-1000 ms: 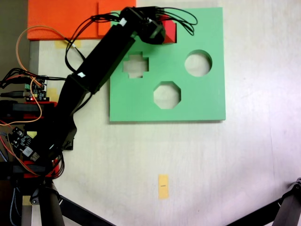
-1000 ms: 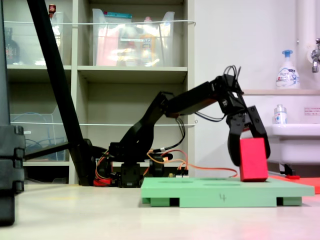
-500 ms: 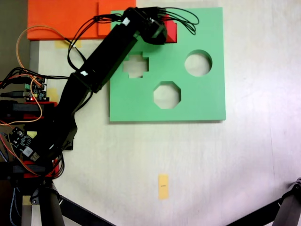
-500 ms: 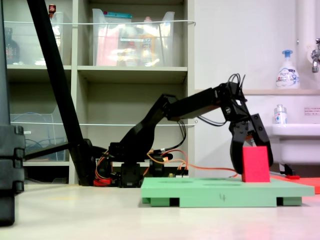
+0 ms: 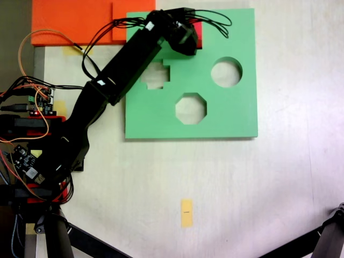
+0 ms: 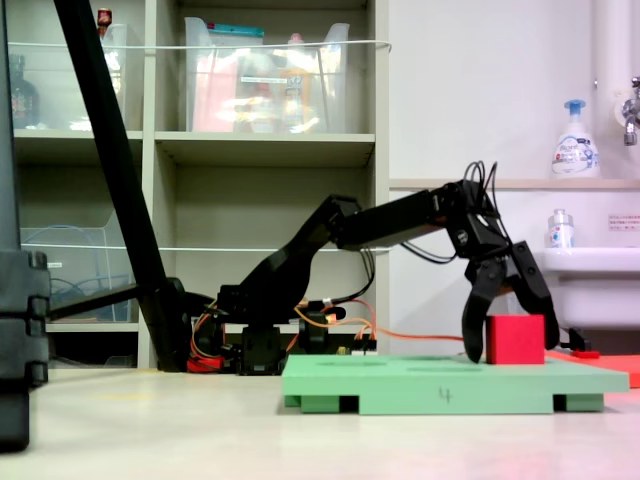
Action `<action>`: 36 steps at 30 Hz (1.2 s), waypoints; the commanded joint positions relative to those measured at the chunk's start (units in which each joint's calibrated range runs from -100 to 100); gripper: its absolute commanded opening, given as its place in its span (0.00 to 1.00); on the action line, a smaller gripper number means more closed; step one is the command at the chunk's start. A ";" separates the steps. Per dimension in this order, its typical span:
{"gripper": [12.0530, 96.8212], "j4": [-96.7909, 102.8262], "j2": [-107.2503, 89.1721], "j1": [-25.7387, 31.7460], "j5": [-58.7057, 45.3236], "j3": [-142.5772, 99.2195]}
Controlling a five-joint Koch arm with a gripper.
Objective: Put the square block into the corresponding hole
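Observation:
The square block (image 6: pixel 515 338), a red foam cube, stands upright in the green board (image 6: pixel 440 385) with its lower part sunk below the board's top. In a fixed view from above, a red strip of the block (image 5: pixel 198 36) shows at the board's (image 5: pixel 226 115) top edge, under the arm's head. The corresponding hole is hidden by the block and arm. My gripper (image 6: pixel 512 350) points down and straddles the block, one finger (image 6: pixel 474 330) against its left side and the other at its right corner. From above the gripper (image 5: pixel 188 37) covers most of the block.
The board also has a cross cut-out (image 5: pixel 156 78) partly under the arm, a round one (image 5: pixel 226 72) and an octagonal one (image 5: pixel 191 108). Orange slabs (image 5: pixel 75 21) lie at the top left. Circuit boards and wires (image 5: pixel 32 107) sit at the left edge. A yellow tape strip (image 5: pixel 186 213) marks the table.
The gripper has come down with the block. The block went from tilted above the board to upright and sunk partway into it.

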 commanded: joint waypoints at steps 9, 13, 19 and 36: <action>0.77 -1.02 -14.33 -0.20 -5.27 2.17; 0.77 -7.67 -26.48 -0.83 -8.45 2.17; 0.77 -21.44 -47.85 -4.10 -22.03 2.07; 0.55 -12.97 -90.03 -23.98 -52.41 -32.43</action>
